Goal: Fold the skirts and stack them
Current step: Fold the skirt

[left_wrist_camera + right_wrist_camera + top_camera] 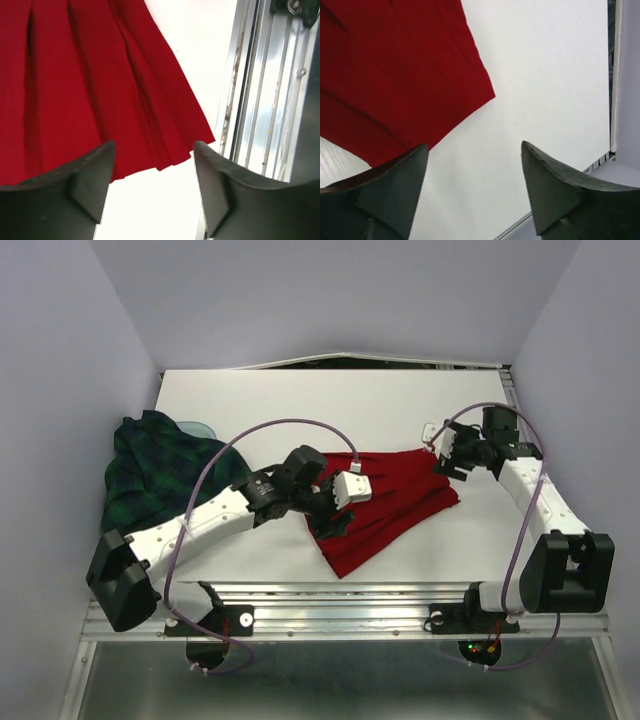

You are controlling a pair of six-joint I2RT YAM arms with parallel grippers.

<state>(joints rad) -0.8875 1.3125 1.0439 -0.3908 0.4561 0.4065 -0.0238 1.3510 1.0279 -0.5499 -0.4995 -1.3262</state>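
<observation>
The red pleated skirt [385, 512] lies folded in the middle of the table, its hem toward the front edge. It also shows in the left wrist view [75, 90] and the right wrist view [390, 80]. The dark green and navy plaid skirt [160, 475] lies crumpled at the table's left side. My left gripper [335, 520] is open and empty, hovering over the red skirt's left part [152, 155]. My right gripper [447, 462] is open and empty at the skirt's far right corner [472, 155].
The white table [300, 400] has a metal rail along its front edge [340, 592], seen too in the left wrist view [265, 100]. Lilac walls enclose the table on three sides.
</observation>
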